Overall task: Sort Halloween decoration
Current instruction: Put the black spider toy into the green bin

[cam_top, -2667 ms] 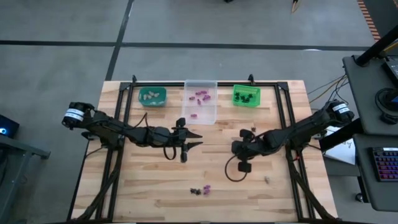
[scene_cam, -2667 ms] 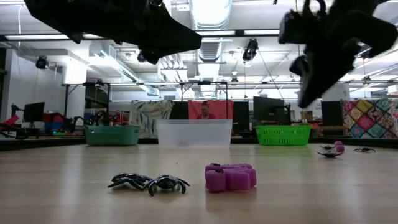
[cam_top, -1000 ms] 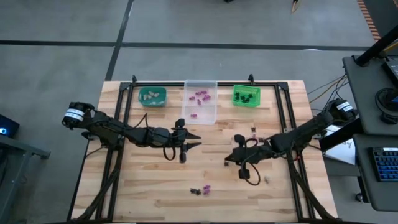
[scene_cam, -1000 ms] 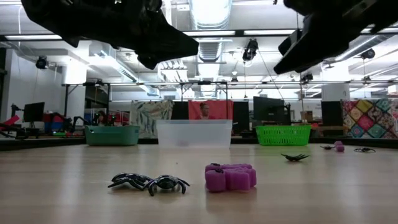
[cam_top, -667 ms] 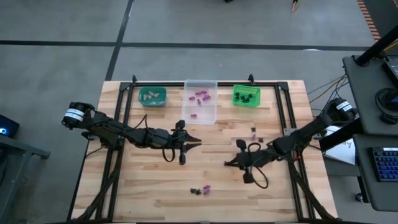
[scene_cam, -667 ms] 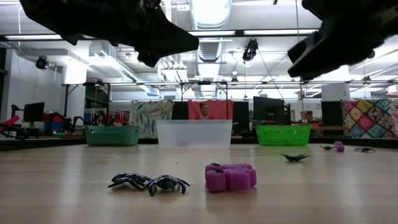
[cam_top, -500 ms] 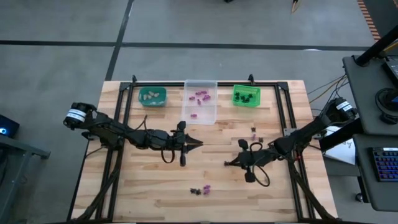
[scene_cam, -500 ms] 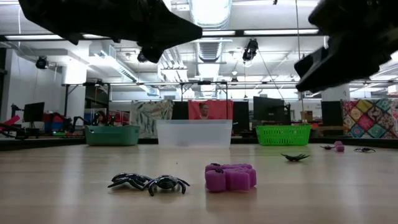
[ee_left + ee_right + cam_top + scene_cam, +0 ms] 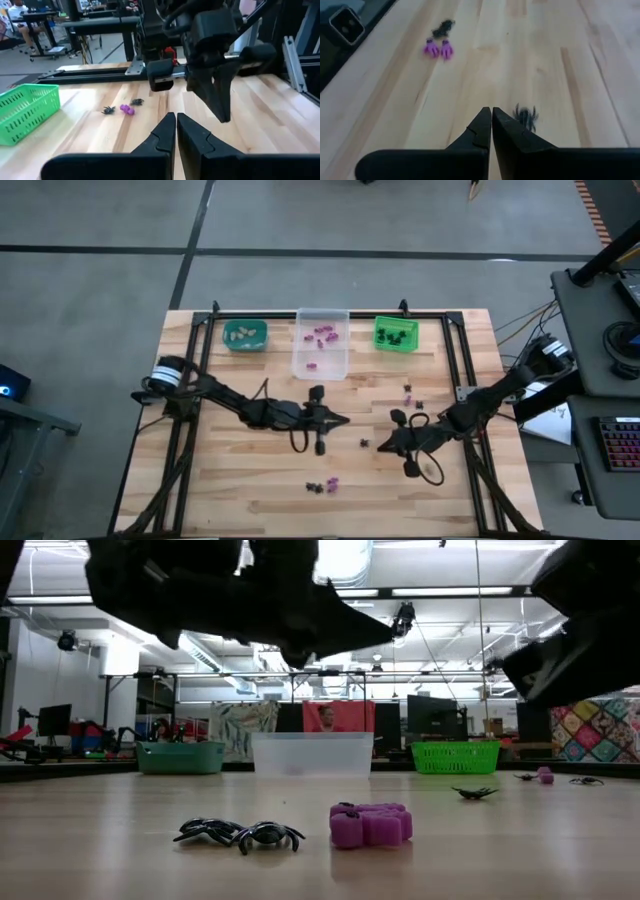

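High view: Three bins stood in a row at the far edge of the surface [image 9: 200, 480], presumably one per colour. The teal bin [image 9: 244, 336] held pale beige trinkets, the clear bin [image 9: 321, 343] purple ones, the green bin [image 9: 396, 333] black ones. Unsorted pieces lay loose: a black spider [image 9: 365, 443] just ahead of the right pincer [image 9: 381, 446], a small cluster [image 9: 322, 485] near the front edge, and a few more [image 9: 410, 393] near the green bin. The left pincer [image 9: 343, 420] hung over mid-surface, pressed together and empty.

Low view: Two purple trinkets [image 9: 370, 825] and two black spiders [image 9: 240, 833] lay side by side in front. Both arms hung above them.

Left wrist view: The left pincer [image 9: 176, 131] showed its fingers touching, nothing between them.

Right wrist view: The right pincer [image 9: 491, 129] was likewise fully closed and empty, its tips just beside the black spider [image 9: 526, 116], backing away from it.
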Tool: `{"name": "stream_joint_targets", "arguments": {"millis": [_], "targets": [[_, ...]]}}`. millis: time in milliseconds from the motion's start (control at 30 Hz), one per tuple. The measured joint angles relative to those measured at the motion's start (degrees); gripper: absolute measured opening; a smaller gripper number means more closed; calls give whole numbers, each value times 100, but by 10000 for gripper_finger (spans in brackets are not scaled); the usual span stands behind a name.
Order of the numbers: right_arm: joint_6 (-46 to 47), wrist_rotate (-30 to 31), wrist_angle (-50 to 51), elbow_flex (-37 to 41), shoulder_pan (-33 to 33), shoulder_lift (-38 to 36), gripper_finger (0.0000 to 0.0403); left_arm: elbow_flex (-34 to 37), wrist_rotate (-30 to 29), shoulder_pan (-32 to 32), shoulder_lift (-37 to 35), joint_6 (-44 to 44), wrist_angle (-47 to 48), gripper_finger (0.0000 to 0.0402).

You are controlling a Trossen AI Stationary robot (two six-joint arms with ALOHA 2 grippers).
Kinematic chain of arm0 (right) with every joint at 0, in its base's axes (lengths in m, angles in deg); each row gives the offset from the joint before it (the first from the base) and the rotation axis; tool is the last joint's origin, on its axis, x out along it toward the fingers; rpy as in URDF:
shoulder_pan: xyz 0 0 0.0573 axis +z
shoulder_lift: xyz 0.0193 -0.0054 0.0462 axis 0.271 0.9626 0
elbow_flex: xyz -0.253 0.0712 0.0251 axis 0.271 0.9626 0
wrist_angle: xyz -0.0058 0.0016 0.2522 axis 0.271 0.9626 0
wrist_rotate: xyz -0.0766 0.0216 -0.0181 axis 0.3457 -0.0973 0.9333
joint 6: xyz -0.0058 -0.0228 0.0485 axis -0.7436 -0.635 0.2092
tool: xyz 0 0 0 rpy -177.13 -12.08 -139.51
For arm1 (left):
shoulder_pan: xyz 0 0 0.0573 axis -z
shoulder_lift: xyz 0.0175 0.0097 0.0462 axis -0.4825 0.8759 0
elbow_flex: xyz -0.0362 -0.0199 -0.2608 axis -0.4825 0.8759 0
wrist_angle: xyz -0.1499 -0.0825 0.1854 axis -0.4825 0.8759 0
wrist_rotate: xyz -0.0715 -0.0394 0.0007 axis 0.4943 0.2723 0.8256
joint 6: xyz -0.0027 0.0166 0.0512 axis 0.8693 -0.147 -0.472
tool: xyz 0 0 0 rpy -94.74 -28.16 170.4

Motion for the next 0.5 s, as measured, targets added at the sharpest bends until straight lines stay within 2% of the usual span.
{"name": "stream_joint_targets", "arguments": {"millis": [233,500], "targets": [[789,156,-16,276,316,-189,9,-244,4,-4,449,75,155,0],[515,778,-65,314,394,-156,9,-249,358,17,723,430,158,0]]}}
